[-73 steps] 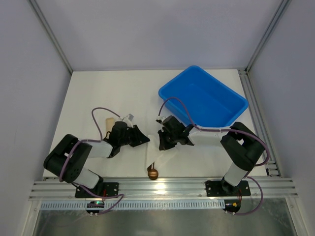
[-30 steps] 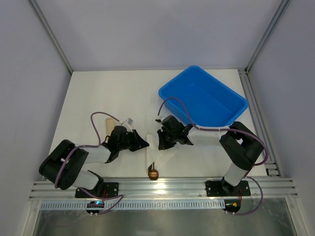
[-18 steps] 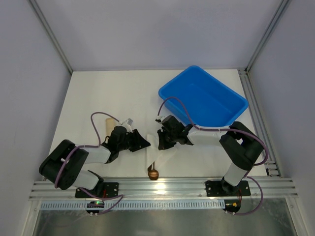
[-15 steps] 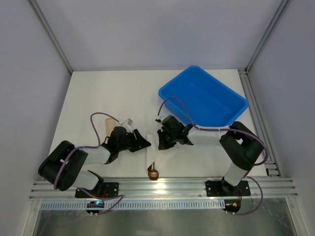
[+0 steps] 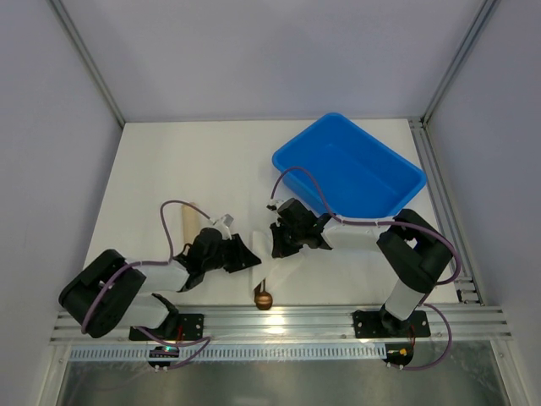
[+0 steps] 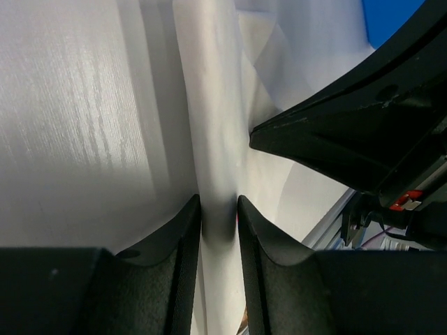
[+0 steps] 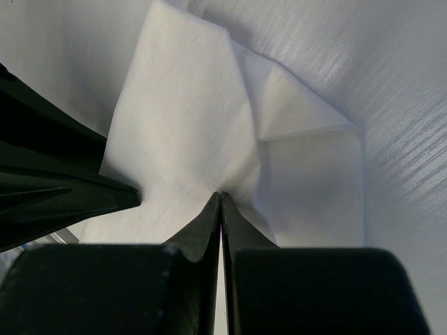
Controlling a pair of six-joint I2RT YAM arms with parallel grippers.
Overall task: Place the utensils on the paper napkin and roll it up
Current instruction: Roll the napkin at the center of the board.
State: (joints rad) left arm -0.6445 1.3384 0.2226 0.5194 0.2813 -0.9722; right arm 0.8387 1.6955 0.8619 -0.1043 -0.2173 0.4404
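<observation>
Rolling is proceeding, by my judgement. The left gripper (image 6: 218, 208) is narrowly pinching a raised fold of the paper napkin (image 7: 188, 118); the right gripper (image 7: 221, 199), jaws shut, is bearing tip-down on it. The spoon (image 5: 264, 299) is protruding nearside. Next move is calling for turning the fold without tearing.

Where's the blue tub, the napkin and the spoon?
blue tub (image 5: 355, 169), top view, bare floor inside.
napkin (image 7: 188, 118), right wrist view, its flat upper fold.
spoon (image 5: 263, 299), top view, its round bowl.
</observation>
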